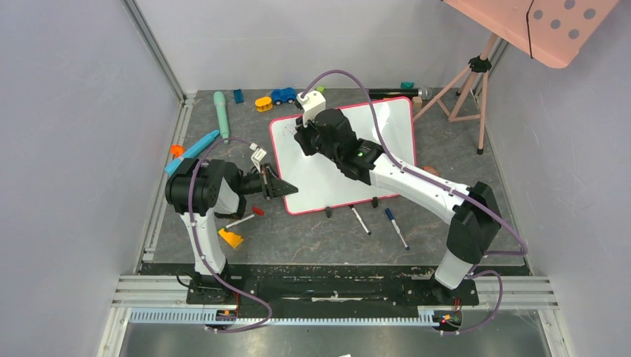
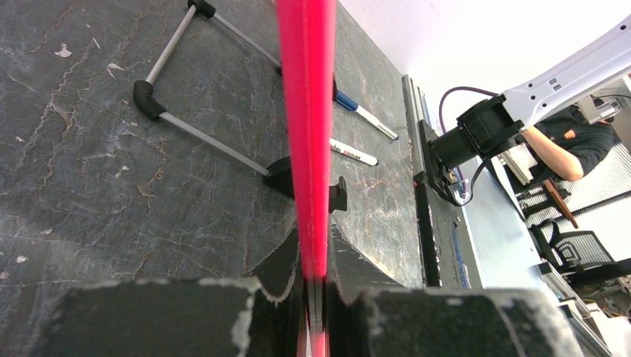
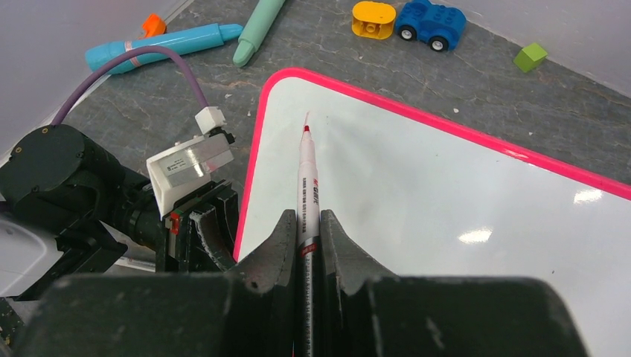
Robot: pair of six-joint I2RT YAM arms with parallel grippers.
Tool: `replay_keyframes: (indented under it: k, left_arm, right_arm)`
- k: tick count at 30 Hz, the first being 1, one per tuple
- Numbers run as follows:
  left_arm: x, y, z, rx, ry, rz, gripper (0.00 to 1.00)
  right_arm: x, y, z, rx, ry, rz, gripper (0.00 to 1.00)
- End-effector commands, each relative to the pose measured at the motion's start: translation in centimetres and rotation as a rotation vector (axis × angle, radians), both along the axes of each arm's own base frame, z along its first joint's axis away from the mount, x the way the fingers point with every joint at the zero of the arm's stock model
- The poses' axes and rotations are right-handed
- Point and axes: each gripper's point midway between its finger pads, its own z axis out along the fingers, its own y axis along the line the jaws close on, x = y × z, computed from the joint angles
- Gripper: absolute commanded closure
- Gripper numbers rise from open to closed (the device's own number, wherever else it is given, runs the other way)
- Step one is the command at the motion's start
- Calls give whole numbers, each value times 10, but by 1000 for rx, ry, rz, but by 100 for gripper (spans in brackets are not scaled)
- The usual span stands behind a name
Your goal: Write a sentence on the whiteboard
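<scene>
My left gripper [image 2: 312, 249] is clamped on the pink frame at the left edge of the whiteboard [image 2: 306, 111], one finger on each side of it. The whiteboard [image 1: 320, 186] sits mid-table [image 1: 298, 238], skewed, its black feet on the near side towards my bases. My right arm reaches over it, and my right gripper [image 3: 308, 223] is closed tight around a marker [image 3: 307, 178]. Its red tip points at the upper left corner of the board [image 3: 446, 208], just inside the frame. Whether the tip is touching the surface I cannot tell from here. The board face around it is glossy white with a short, thin red stroke at the tip and a couple of light glints. My left gripper [image 3: 201, 223] shows just beside that same edge. Two loose pens [image 1: 361, 220] lie in front of the feet. A blue toy car [image 3: 430, 22] and a yellow block [image 3: 373, 18] sit beyond the far corner.
</scene>
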Motion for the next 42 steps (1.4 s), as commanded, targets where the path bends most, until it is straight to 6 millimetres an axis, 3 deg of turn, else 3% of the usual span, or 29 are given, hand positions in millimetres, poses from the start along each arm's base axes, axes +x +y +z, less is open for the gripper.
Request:
replay_keyframes:
  k: [1,20,42]
  left_arm:
    - [-3,-2,-2,6,-72,-17,98]
    - [-4,-3,-1,7,-79,-19,98]
    - [-4,-2,-1,8,-84,-19,98]
  right_arm:
    - [3,3,15,38,-29,2,100]
    - [2,5,9,39,-16,11,100]
    - [15,14,-4,17,-9,1,100]
